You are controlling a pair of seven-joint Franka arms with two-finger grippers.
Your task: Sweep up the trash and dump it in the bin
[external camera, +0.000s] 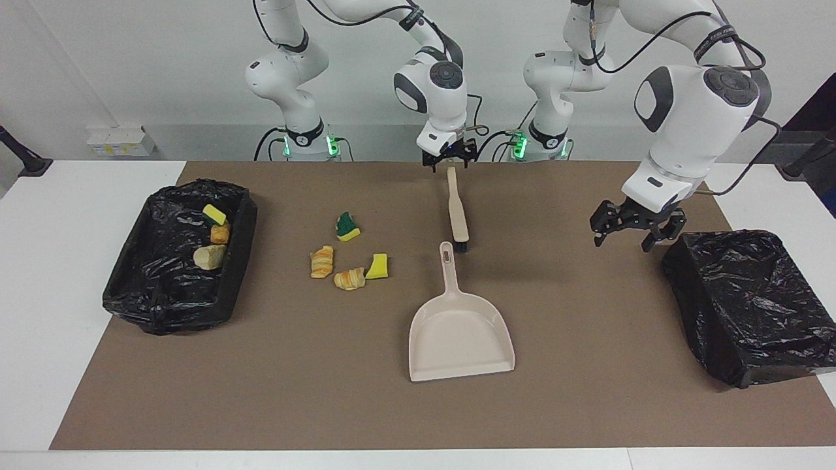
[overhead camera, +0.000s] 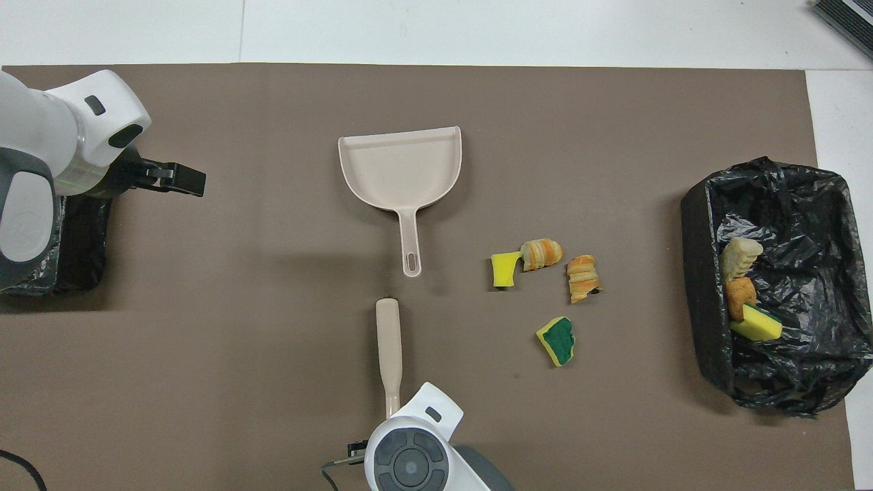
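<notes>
Open mat (external camera: 274,391) lies along the edge farthest from the robots; passage there is unobstructed; mid-table, the brush (external camera: 458,212) and dustpan (external camera: 460,333) lie end to end, dividing the mat; four trash pieces (external camera: 349,251) cluster beside them; lined bins (external camera: 176,258) (external camera: 751,300) close off both table ends.
</notes>
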